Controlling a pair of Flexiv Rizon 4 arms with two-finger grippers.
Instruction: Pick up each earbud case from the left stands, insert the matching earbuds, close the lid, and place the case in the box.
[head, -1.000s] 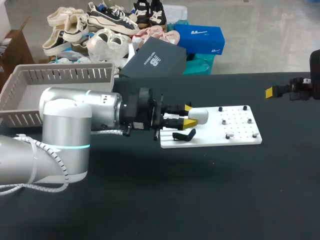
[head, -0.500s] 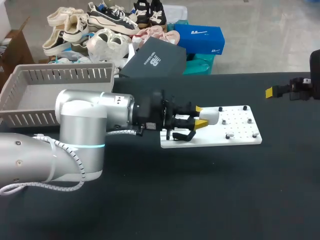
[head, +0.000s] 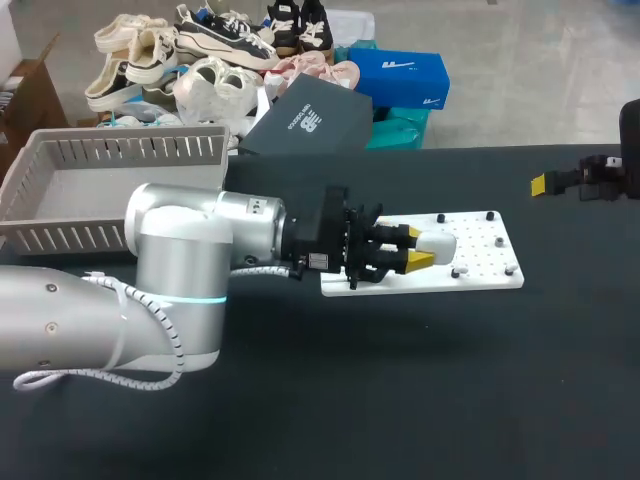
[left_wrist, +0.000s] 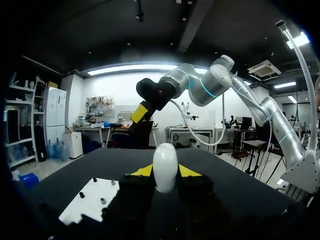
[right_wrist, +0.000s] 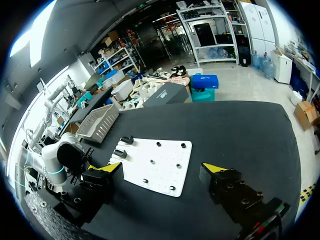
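Note:
A white earbud case (head: 441, 245) hangs just above the middle of the white stand board (head: 480, 278), lid closed, with my left gripper (head: 418, 251) shut on it. In the left wrist view the case (left_wrist: 165, 168) stands upright between the yellow-tipped fingers (left_wrist: 143, 171), above the board (left_wrist: 90, 205). My right gripper (head: 545, 183) hovers at the table's far right, clear of the board. Its own view shows that gripper (right_wrist: 164, 169) wide open and holding nothing, clear of the board (right_wrist: 155, 150), where two black stands (right_wrist: 123, 146) sit at the left end.
A grey slatted basket (head: 60, 150) sits at the table's back left. Small black pegs (head: 458, 272) dot the board's right half. The black tabletop (head: 450, 400) stretches in front of the board.
My left gripper has carried the white case rightward, from just left of the board's middle to over it. The right arm has stayed put.

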